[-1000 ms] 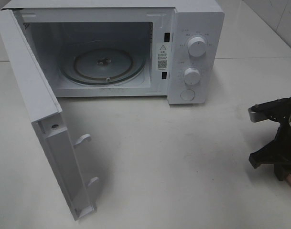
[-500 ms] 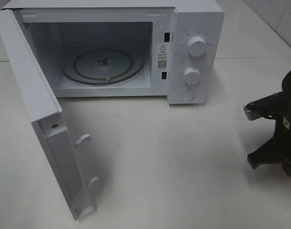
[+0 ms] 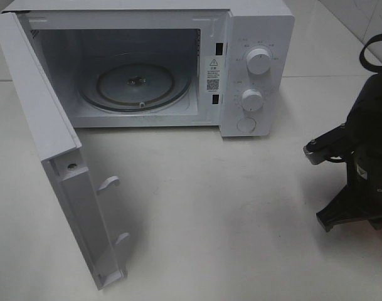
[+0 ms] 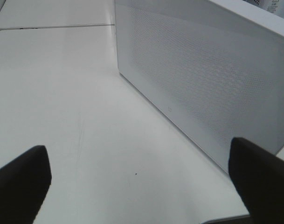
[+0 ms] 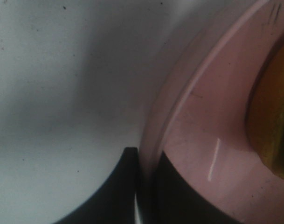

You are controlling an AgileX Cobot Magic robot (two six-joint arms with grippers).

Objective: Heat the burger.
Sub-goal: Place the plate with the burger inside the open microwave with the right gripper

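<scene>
In the right wrist view, my right gripper (image 5: 146, 172) is shut on the rim of a pink plate (image 5: 193, 107), one dark finger on each side of the rim. On that plate only a blurred yellow-brown edge of the burger (image 5: 272, 116) shows. In the high view the right arm (image 3: 360, 169) stands at the table's right edge and hides most of the plate and the burger. My left gripper (image 4: 142, 186) is open with nothing between its fingers, beside the outer face of the microwave door (image 4: 202, 79).
The white microwave (image 3: 259, 37) stands at the back with its door (image 3: 46, 144) swung wide open toward the front left. A glass turntable (image 3: 135, 84) lies inside with nothing on it. Two knobs and a button sit on its right panel.
The right arm has shifted left and further into the high view. A pinkish bit seen under it at the lower right edge still shows.
</scene>
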